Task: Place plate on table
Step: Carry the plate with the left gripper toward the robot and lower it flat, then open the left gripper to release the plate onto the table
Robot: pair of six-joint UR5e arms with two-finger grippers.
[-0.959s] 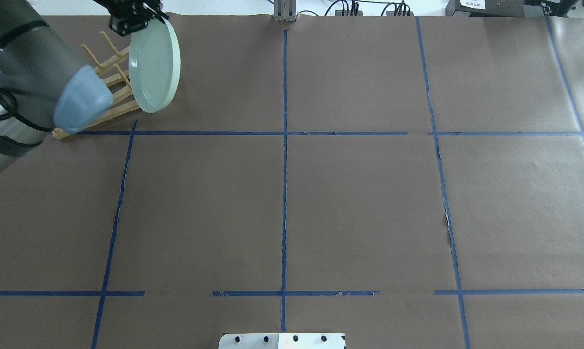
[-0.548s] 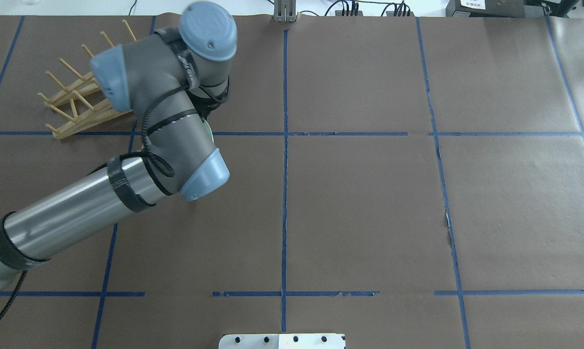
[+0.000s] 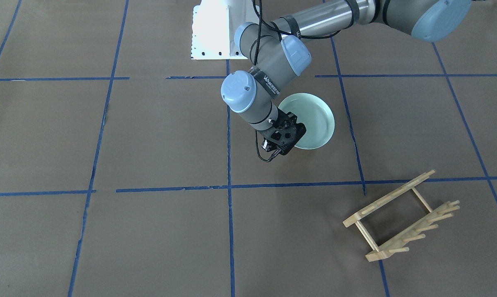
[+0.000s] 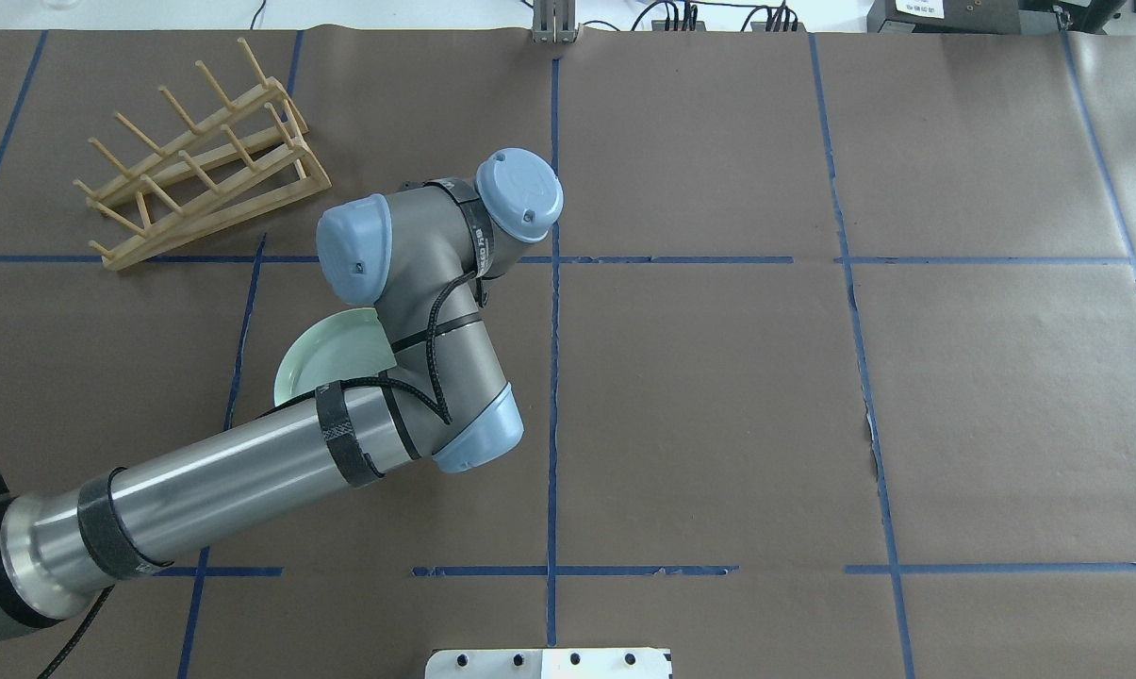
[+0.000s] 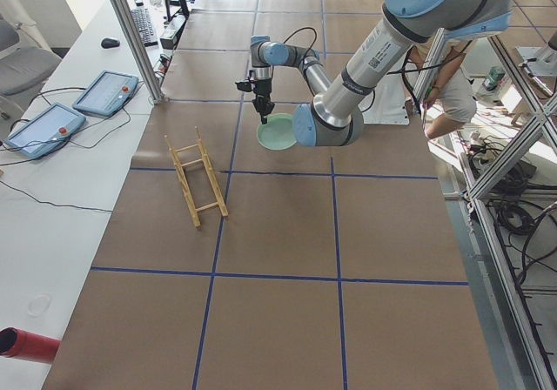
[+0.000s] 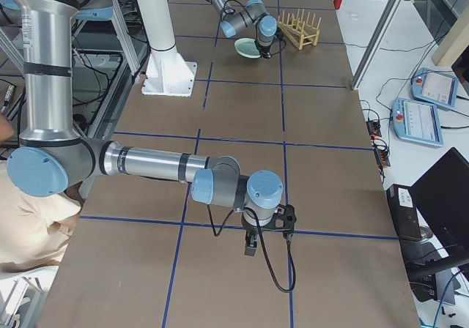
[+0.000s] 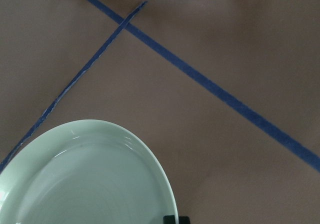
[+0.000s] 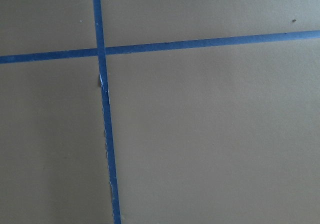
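Note:
The pale mint-green plate (image 3: 313, 119) lies roughly level, low over the brown paper-covered table (image 3: 149, 136); I cannot tell whether it touches. It also shows in the overhead view (image 4: 327, 354), half hidden under my left arm, and in the left wrist view (image 7: 85, 184). My left gripper (image 3: 293, 131) is shut on the plate's rim, on the side away from the robot base. My right gripper (image 6: 275, 225) hangs over bare table far from the plate; I cannot tell whether it is open or shut.
The light wooden peg rack (image 4: 205, 174) stands bare at the table's far left corner, also in the front view (image 3: 401, 216). The white robot base (image 3: 209, 31) sits at the table's near edge. Blue tape lines cross the paper.
My left arm has carried the plate away from the rack toward the robot's side of the table. The plate has turned from upright to roughly level.

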